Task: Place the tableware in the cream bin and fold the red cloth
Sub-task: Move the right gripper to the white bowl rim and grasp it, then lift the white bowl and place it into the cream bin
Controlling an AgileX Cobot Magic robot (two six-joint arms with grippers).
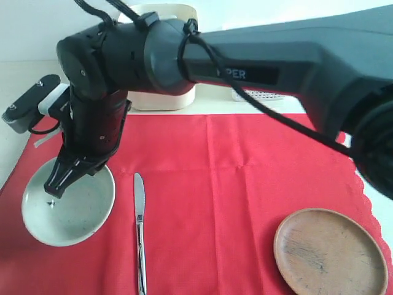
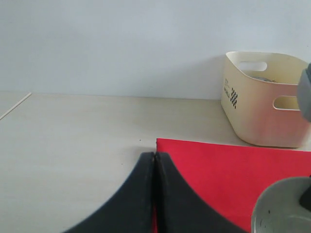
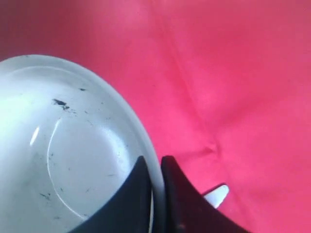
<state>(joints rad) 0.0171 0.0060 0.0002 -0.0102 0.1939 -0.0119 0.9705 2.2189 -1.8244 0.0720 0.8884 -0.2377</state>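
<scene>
Right gripper (image 3: 154, 164): jaws nearly together, pinching the rim of the speckled bowl (image 3: 63, 145), one finger inside the rim and one outside. In the exterior view the right gripper (image 1: 56, 186) has its arm reaching across the middle to the left side, and it points down onto the bowl's far rim. The speckled bowl (image 1: 73, 212) is upright and empty with dark flecks inside; it sits on the red cloth (image 1: 233, 166) near the cloth's left edge. Whether it is lifted off the cloth, cannot tell.

Silver knife (image 1: 140, 227): flat on the cloth just right of the bowl, not touching it, blade tip toward the far side. A pale sliver shows by the right gripper's outer finger in the right wrist view; too little visible to name.

Round wooden plate (image 1: 330, 252): on the cloth at the near right corner, well apart from the knife, empty.

The red cloth is spread flat and unfolded with crease lines visible and a scalloped edge on the right.

Cream bin (image 1: 164, 101): on the table beyond the cloth's far edge, mostly hidden behind the arm. White lattice basket (image 1: 261, 95) is just right of it, only a strip showing.

Left gripper (image 2: 154, 160): fingers pressed together, nothing between them, over the bare table (image 2: 73, 136) at the cloth's corner (image 2: 233, 170). The cream bin (image 2: 262, 107) is beyond it with something grey inside, unclear what.
</scene>
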